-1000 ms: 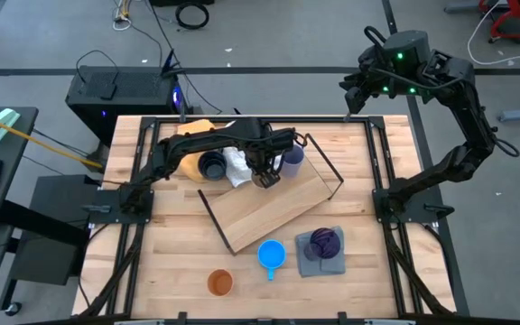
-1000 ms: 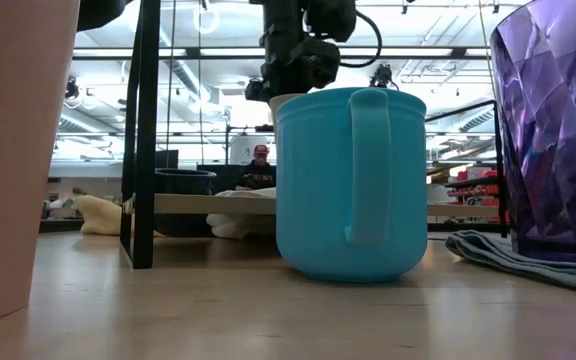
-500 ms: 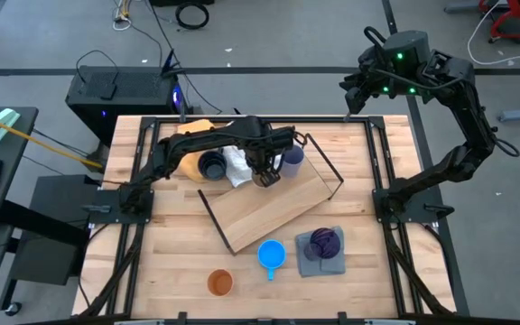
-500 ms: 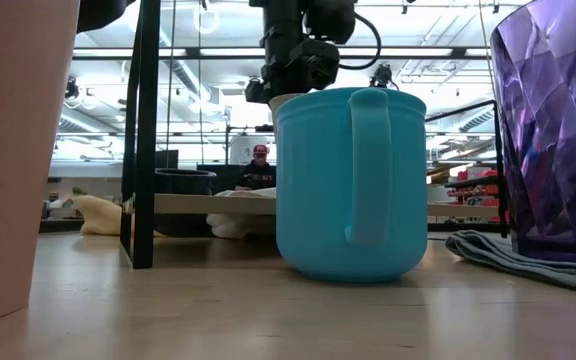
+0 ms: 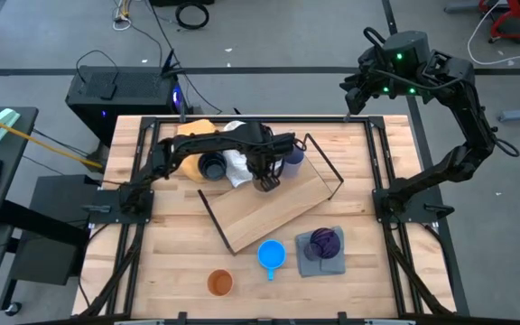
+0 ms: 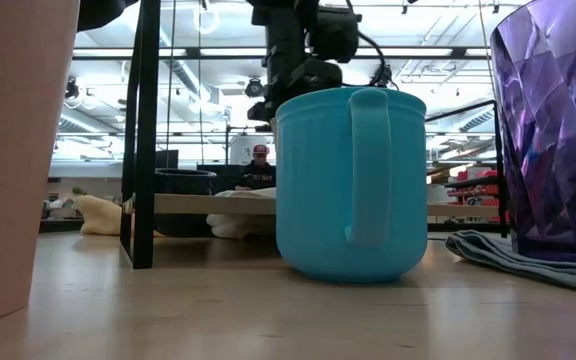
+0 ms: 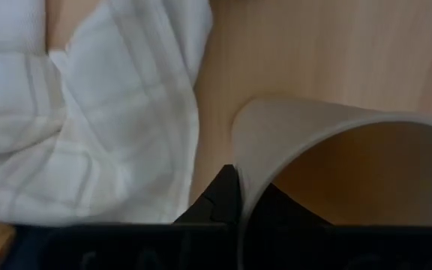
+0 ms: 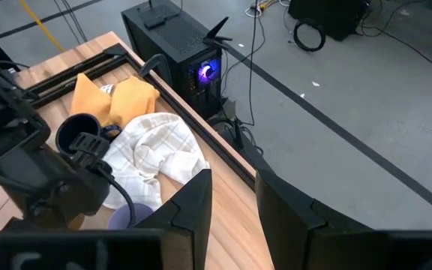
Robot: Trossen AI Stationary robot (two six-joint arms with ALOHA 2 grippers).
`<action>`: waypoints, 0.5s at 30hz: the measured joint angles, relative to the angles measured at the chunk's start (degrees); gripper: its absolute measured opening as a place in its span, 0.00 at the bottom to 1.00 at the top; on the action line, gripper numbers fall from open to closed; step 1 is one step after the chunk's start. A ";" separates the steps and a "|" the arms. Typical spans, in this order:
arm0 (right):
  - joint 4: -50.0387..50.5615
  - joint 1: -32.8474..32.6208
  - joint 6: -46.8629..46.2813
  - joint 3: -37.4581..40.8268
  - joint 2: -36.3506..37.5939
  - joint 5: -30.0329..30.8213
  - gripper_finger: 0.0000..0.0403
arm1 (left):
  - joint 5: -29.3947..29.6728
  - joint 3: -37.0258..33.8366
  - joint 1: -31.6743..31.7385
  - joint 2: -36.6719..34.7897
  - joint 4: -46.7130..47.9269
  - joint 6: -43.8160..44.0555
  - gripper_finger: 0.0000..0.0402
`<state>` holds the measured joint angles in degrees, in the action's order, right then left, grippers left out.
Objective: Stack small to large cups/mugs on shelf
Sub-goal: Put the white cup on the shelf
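Beige cup (image 7: pixel 328 161) in left pincer (image 5: pixel 265 181), white cloth (image 7: pixel 88 112) beside, lavender cup (image 5: pixel 291 158) near

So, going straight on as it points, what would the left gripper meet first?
Probably the shelf wood just below. The left gripper pinches the rim of the beige cup, beside the white cloth.

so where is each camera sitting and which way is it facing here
High view: above the table, looking straight down; both arms show, left gripper over the shelf, right gripper raised at the far corner.
Low view: at tabletop height, looking level into the room; blue mug close up, one arm coming down behind it.
Left wrist view: on the left arm, facing down at a beige cup pinched by its fingers, white cloth beside.
Right wrist view: on the right arm, facing the table's far edge; its open fingers show.
Shared: both wrist views see the white cloth.
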<state>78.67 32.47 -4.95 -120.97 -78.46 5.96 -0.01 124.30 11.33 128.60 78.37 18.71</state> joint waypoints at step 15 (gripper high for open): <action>0.02 0.00 0.00 0.00 0.00 0.00 0.28 | 0.13 0.20 0.72 0.04 1.35 -2.05 0.02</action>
<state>78.70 32.47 -4.95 -120.97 -78.46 5.96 0.12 124.51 12.05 128.64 79.73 16.67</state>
